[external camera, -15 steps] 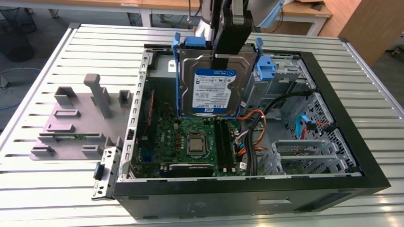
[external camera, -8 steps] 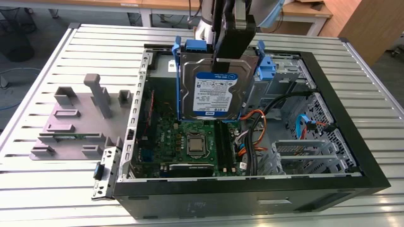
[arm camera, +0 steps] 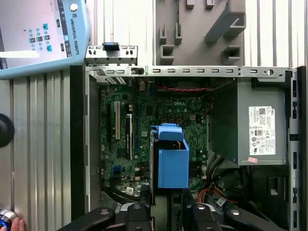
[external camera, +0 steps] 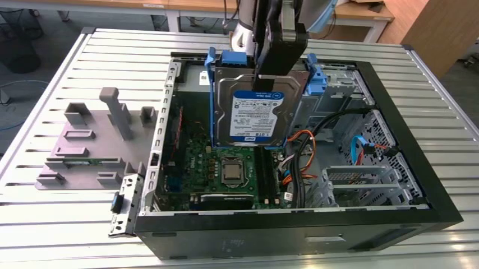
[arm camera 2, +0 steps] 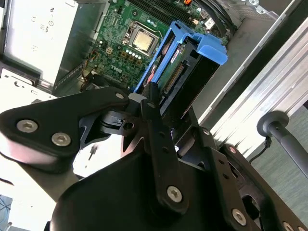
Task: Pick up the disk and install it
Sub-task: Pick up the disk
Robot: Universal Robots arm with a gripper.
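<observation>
The disk [external camera: 258, 115], in its blue frame, is held upright above the open case [external camera: 419, 185], over the motherboard [external camera: 224, 165]. Its top edge is pinched between the jaws of the gripper [external camera: 266, 79]. The case is set on the slatted tabletop [external camera: 60, 224], beside a grey fixture [external camera: 90, 145].
</observation>
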